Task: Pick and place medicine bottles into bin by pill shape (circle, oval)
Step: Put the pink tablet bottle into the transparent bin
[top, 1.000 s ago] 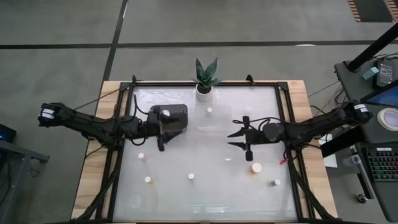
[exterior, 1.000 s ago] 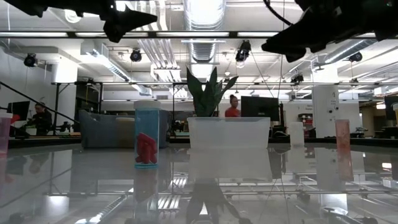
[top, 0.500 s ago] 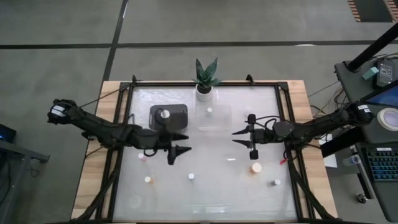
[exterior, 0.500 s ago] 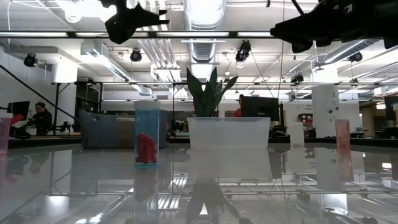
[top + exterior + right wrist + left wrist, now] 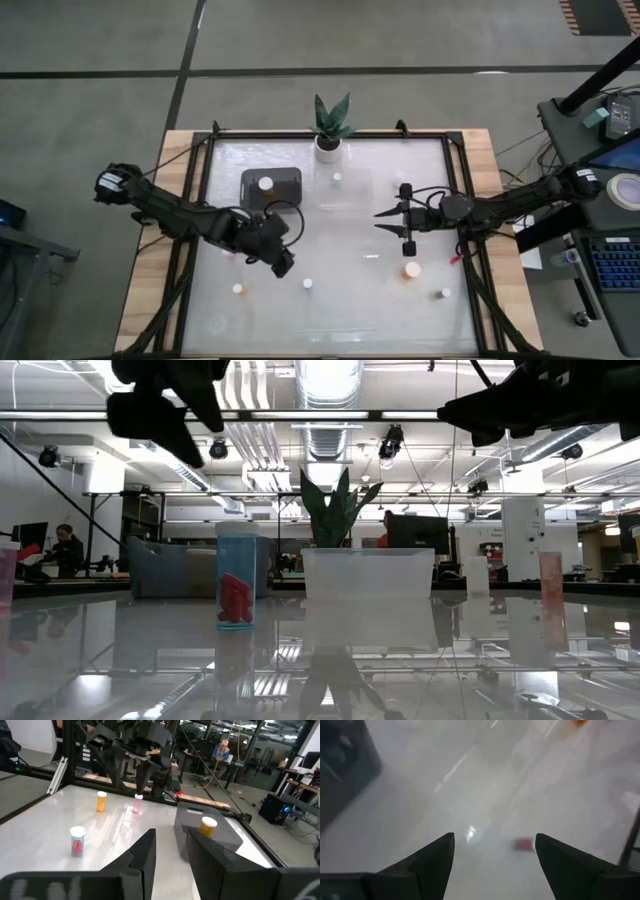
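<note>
So the dark bin (image 5: 271, 186) sits just left of the potted plant (image 5: 331, 125), and it's got one bottle (image 5: 265, 184) in it, amber with a white cap going by the right wrist view (image 5: 208, 826). Most of the other medicine bottles are loose on the white table (image 5: 330, 300), spread out on the side of the bin away from the plant: a pink one (image 5: 231, 254), a small orange one (image 5: 238, 289), a white-capped one (image 5: 308, 284), a bigger orange one (image 5: 412, 270) and one out toward the table's corner (image 5: 445, 294).

The left gripper (image 5: 281, 258) is just off the bin, fingers spread wide with nothing held between them; its wrist view shows the pink bottle on the table between the tips. The right gripper (image 5: 382, 220) hovers further along the table past the bin, also spread and carrying nothing.

Looks to me like we're between picks. I'd guess the left arm goes for the pink bottle, which means lining up over the cap and dropping straight down.
</note>
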Motion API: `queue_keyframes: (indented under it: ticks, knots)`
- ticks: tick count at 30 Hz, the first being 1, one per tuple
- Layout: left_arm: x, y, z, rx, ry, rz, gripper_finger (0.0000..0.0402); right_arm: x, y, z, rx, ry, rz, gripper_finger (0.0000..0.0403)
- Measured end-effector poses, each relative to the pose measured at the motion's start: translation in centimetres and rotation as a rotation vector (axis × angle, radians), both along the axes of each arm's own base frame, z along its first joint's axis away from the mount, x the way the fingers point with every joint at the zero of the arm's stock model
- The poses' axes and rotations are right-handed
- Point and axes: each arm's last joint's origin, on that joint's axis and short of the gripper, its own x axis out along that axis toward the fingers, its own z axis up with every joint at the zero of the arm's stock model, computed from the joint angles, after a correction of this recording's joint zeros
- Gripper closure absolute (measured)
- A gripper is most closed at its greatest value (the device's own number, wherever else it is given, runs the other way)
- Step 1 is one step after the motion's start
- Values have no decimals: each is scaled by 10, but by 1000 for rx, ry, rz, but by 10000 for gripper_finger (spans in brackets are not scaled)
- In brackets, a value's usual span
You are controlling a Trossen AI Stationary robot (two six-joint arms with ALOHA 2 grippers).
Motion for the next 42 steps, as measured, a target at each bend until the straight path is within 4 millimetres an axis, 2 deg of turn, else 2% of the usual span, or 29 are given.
queue_keyframes:
  ticks: [5,17,31,42]
  knots:
    - [-13,3,-6,-81,125,85,139,0,0,0,-16,2,-3,302]
    - [-53,14,-18,-99,548,271,139,0,-1,-4,-23,40,-12,314]
    - [-70,18,-36,-86,622,264,139,-1,-1,-9,34,74,-17,319]
    - [-94,26,-58,-130,556,269,139,-2,-1,-11,57,81,-20,319]
